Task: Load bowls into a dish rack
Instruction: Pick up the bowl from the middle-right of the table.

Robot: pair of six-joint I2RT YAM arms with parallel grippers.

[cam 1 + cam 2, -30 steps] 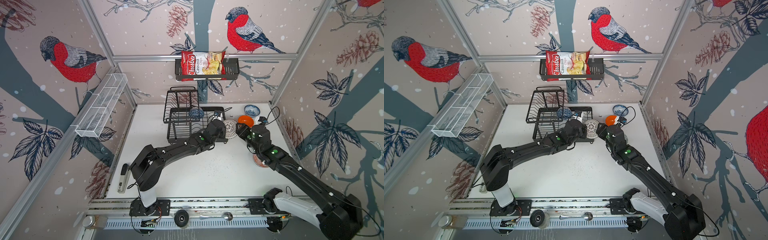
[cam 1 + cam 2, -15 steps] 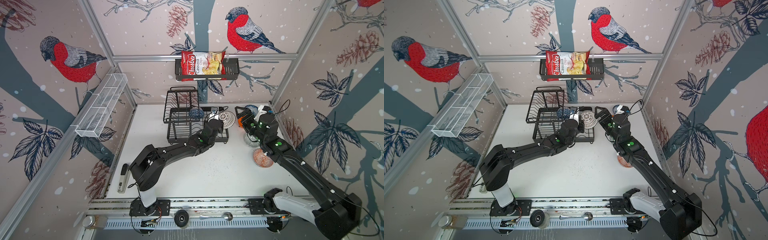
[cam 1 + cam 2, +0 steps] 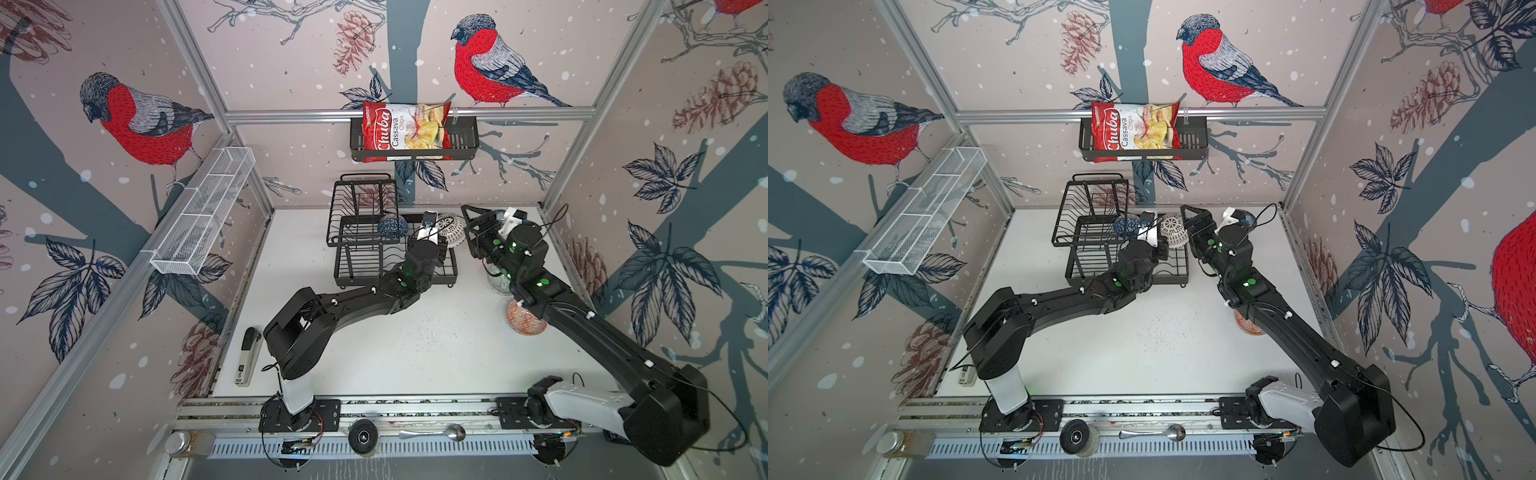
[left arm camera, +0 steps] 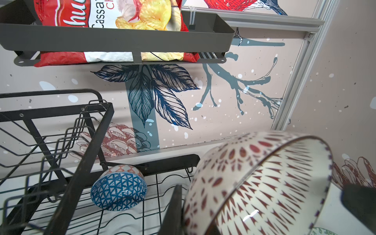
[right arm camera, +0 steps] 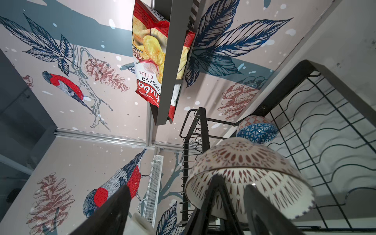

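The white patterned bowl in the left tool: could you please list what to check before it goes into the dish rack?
1. Left tool shut on the glossy white round bowl with dark lattice pattern: ok.
2. Right tool open: ok.
3. Right tool clear of that bowl: cannot tell.
4. Black two-tier wire dish rack has free slots in its wavy base: ok.
5. Blue triangle-patterned round bowl in the base sits apart from the held bowl: ok.

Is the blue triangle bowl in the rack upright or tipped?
Tipped on its side: the blue bowl rests on edge on the wavy base wires of the dish rack.
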